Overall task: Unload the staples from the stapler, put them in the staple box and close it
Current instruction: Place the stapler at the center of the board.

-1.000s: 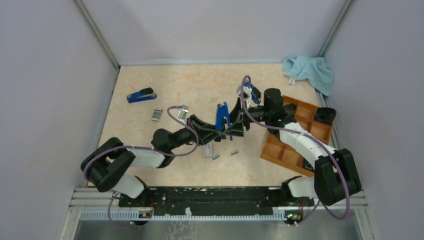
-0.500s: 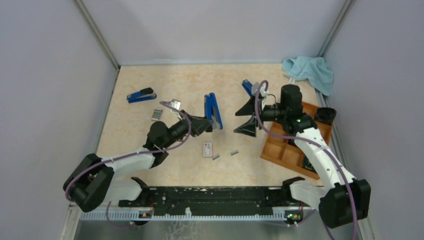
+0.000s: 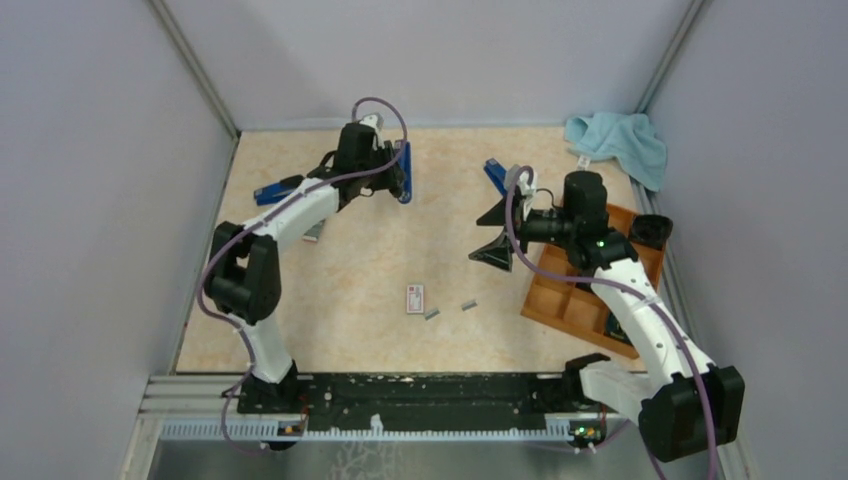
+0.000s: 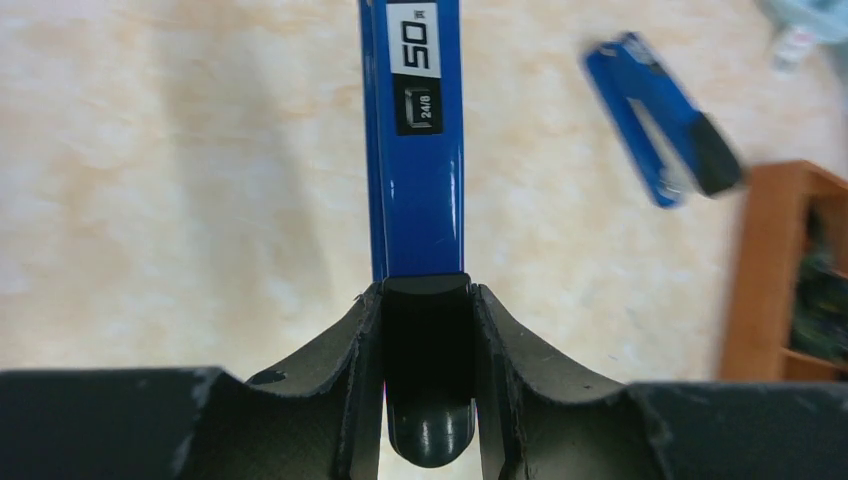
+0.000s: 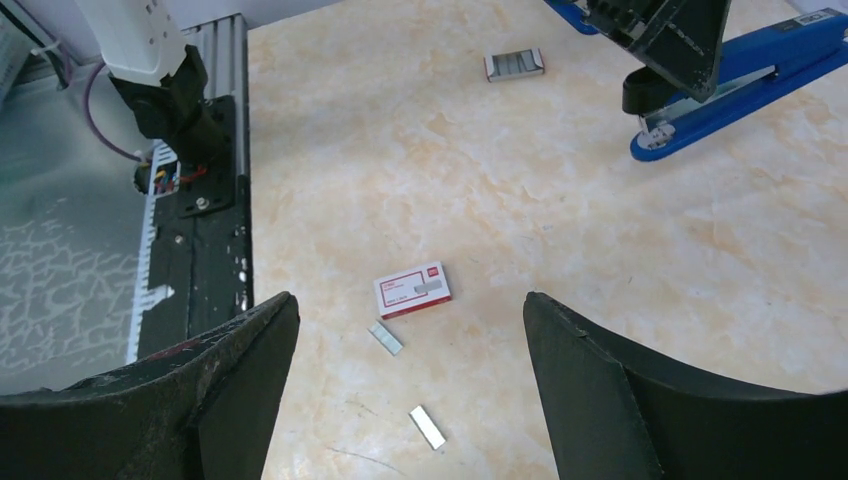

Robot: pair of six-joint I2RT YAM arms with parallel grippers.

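1. The left pincer [image 4: 424, 300] is clamped on the black rear end of a blue stapler [image 4: 415, 190], which juts straight out ahead of its fingers.
2. A second ago this pincer sat close against the right pincer [image 3: 497, 237] at mid-desk [image 3: 350, 270]. The left arm has since swung the stapler off to the far left, well apart from its partner.
3. The right pincer stands wide apart and empty. It has spread further within the last second and drawn back to the right.
4. The staples [image 5: 386, 338], two short grey strips, lie loose on the desk just ahead of and below the right pincer's spread fingers. They are beside a small white box [image 5: 413, 289] and have not shifted.
5. With strips out on the desk and the pincers parted, the unloading of this stapler seems done or nearly so, and it looks like it is being set aside.
6. Whether staples remain inside the stapler cannot be told from here.
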